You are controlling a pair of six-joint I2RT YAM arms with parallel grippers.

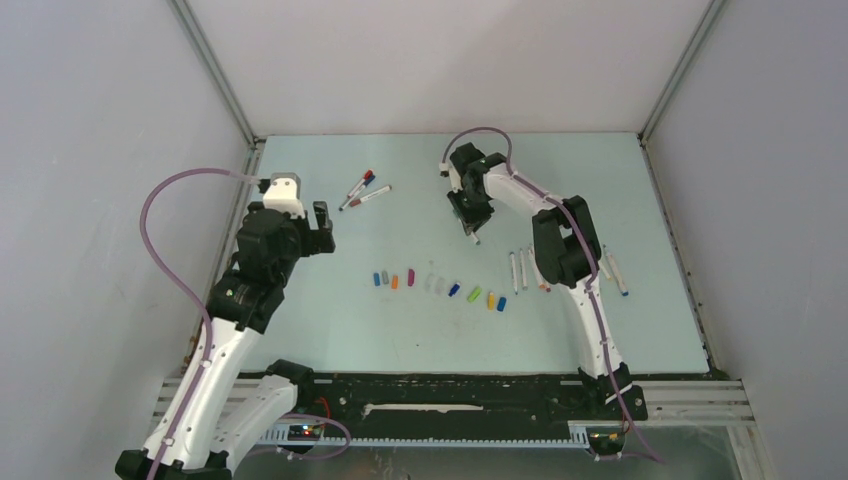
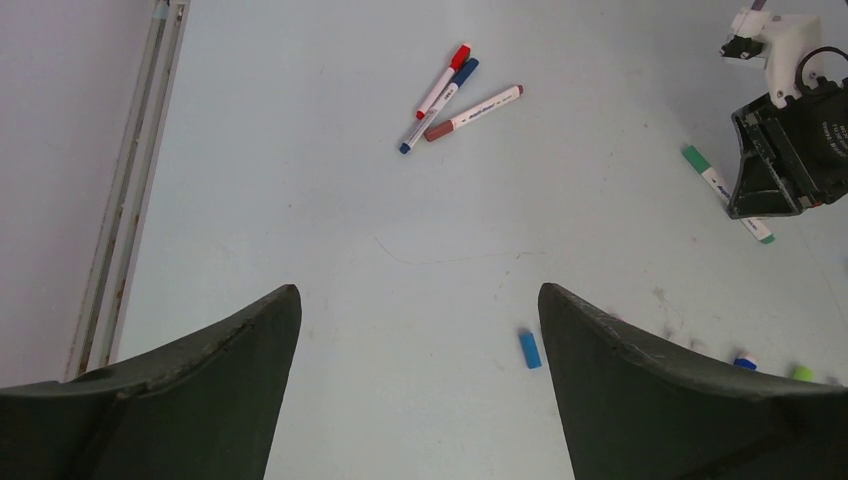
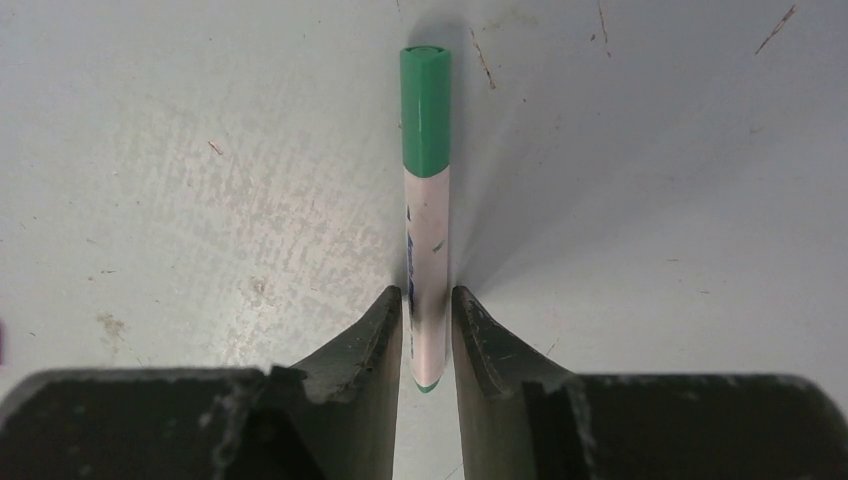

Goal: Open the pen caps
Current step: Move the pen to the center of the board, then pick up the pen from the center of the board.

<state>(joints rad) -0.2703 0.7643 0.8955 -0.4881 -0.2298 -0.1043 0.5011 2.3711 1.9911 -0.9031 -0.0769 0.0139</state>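
A white pen with a green cap (image 3: 425, 110) lies along the table, cap end away from me. My right gripper (image 3: 427, 292) straddles the pen's bare rear end, its jaws narrowly open with a thin gap on each side. In the top view this gripper (image 1: 470, 222) sits at the table's back middle. The left gripper (image 2: 418, 290) hangs wide open and empty above the table's left side (image 1: 322, 228). Three capped pens (image 2: 455, 100) lie at the back left, with red (image 2: 460, 53) and blue (image 2: 467, 68) caps. Several loose caps (image 1: 440, 288) form a row mid-table.
Several white pen barrels (image 1: 520, 268) lie beside the right arm's elbow, more of them to its right (image 1: 615, 272). One loose blue cap (image 2: 530, 349) sits just left of my left gripper's right finger. Grey walls and metal rails (image 2: 130, 200) bound the table.
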